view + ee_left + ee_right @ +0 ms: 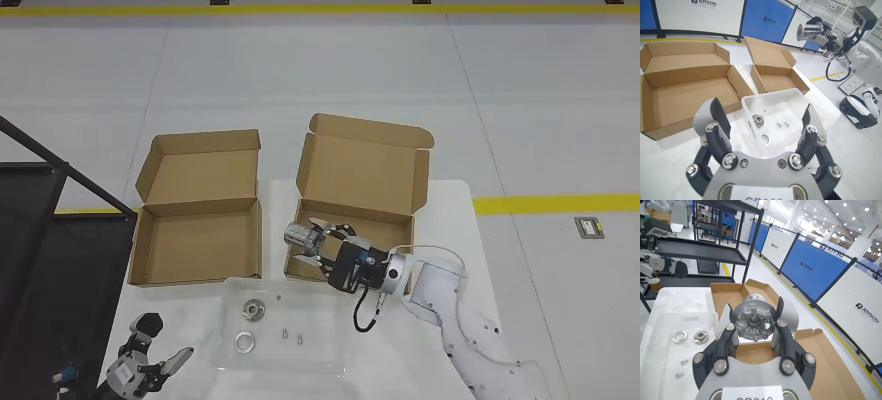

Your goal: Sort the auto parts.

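Note:
My right gripper (755,311) is shut on a grey metal hub part (753,321), a ribbed cylinder with a splined bore. In the top view the hub part (297,236) hangs over the near left corner of the right cardboard box (375,170). The left wrist view shows the hub part (806,32) held high above that box. My left gripper (762,106) is open with nothing in it and stands before the clear tray (745,100); in the top view the left gripper (165,342) is at the table's near left corner. The tray holds a flanged bushing (758,120), a metal ring (765,139) and two small bolts (779,124).
An empty left cardboard box (195,240) lies open beside the right one. A black rack (40,250) stands off the table's left side, with a paper cup (654,284) on its shelf. The white table (445,230) has bare room on its right part.

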Tool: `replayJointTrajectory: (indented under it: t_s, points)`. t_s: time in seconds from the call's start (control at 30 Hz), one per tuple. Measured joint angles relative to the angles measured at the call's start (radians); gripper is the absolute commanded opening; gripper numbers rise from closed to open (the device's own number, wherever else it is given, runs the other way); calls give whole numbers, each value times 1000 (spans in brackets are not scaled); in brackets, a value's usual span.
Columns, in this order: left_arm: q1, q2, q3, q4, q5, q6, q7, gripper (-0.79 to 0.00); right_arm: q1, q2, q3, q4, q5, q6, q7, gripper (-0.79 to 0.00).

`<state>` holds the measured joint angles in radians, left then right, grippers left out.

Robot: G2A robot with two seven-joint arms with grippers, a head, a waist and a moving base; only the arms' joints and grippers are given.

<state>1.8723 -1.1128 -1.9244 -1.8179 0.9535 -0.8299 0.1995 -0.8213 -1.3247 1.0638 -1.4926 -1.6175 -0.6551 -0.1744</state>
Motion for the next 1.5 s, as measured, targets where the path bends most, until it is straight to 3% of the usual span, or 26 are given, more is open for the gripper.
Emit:
replayJointTrajectory:
  t_s: [0.33,0.43,0.73,0.93,1.5]
  points:
    - [0,0,0,0,0,0,0,0,325,-95,-161,467,318,-26,455,-785]
    - [0,0,0,0,0,0,0,0,395,-125,-205,578,373,7,537,-785]
    - [0,0,0,0,0,0,0,0,528,-221,-323,858,463,59,648,-785]
    - [0,0,0,0,0,0,0,0,587,-286,-385,992,478,72,641,-785]
    - [0,0,0,0,0,0,0,0,592,-290,-389,1003,476,76,647,-785]
